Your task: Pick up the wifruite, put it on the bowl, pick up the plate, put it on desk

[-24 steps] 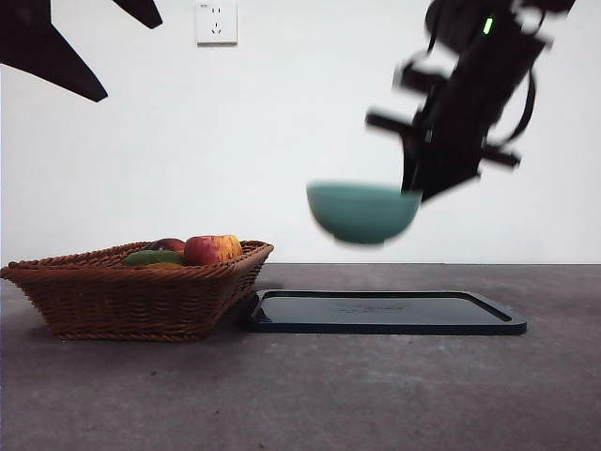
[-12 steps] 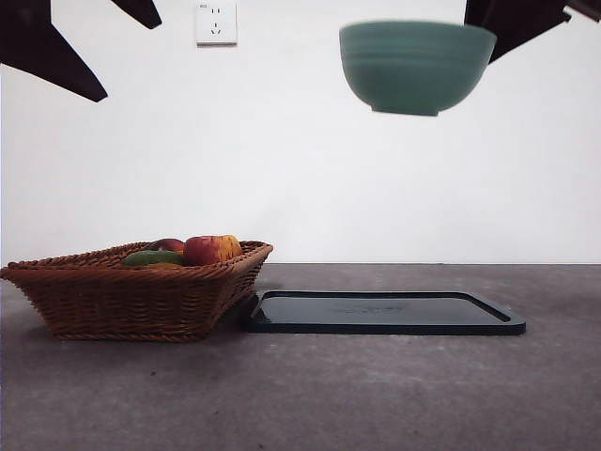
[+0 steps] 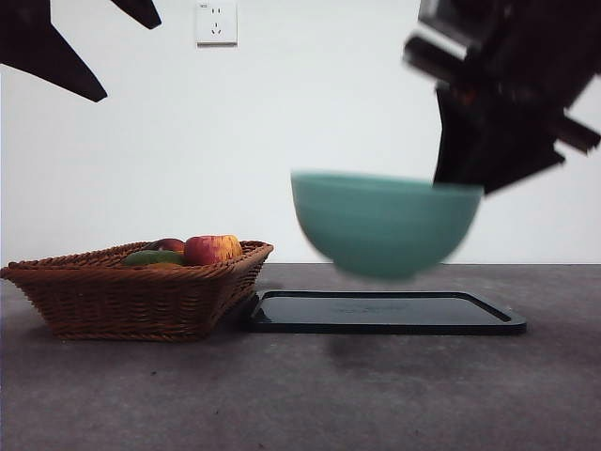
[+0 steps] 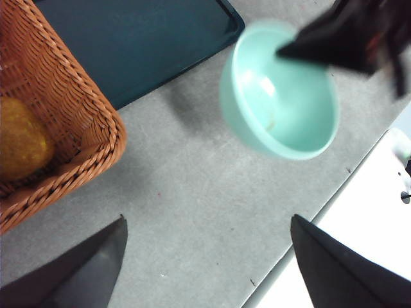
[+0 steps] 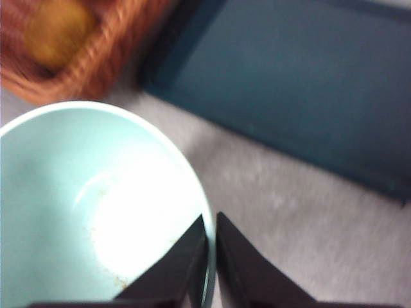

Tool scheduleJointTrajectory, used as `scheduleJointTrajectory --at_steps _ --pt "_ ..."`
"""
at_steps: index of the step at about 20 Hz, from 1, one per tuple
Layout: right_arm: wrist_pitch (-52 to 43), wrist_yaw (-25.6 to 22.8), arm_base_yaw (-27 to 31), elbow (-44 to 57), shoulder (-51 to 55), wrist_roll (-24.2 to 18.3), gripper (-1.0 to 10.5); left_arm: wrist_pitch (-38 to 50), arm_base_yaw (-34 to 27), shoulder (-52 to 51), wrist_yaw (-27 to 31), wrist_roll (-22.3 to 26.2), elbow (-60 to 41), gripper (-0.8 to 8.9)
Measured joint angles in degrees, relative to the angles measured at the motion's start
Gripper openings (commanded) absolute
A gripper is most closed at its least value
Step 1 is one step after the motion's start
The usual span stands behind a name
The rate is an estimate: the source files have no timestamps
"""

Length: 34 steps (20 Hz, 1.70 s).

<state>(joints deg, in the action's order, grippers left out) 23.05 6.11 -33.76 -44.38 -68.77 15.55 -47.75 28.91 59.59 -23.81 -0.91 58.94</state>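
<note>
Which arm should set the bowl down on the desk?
Right. Its end effector is already clamped on the rim of the bowl, which hangs above the desk in front of the dark tray. The left end effector is open, empty and high above the basket.

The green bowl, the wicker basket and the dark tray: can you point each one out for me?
bowl (image 3: pixel 383 225): front view, on its outer wall.
wicker basket (image 3: pixel 131 301): front view, on its woven front side.
dark tray (image 3: pixel 385 311): front view, on its flat inner surface.
</note>
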Motion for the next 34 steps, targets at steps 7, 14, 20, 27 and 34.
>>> scheduleJointTrajectory --at_steps 7,14,20,27,34 --pt "-7.5 -0.4 -2.3 3.6 -8.5 2.8 0.1 -0.8 0.0 0.0 0.0 0.0 0.0 4.03" --pt "-9.0 -1.6 -2.4 3.6 -12.0 3.5 0.7 -1.2 0.0 0.0 0.0 0.1 0.0 4.03" --pt "-8.9 -1.6 -3.0 3.6 -12.0 4.5 2.9 -1.3 0.0 0.0 0.0 0.2 0.0 4.03" --pt "-5.7 -1.7 -3.1 3.1 -4.3 4.4 3.4 -1.3 0.0 0.0 0.0 0.2 0.0 4.03" --pt "5.3 -1.1 -3.1 2.7 11.9 4.4 3.4 -1.4 0.0 0.0 0.0 0.2 0.0 4.03"
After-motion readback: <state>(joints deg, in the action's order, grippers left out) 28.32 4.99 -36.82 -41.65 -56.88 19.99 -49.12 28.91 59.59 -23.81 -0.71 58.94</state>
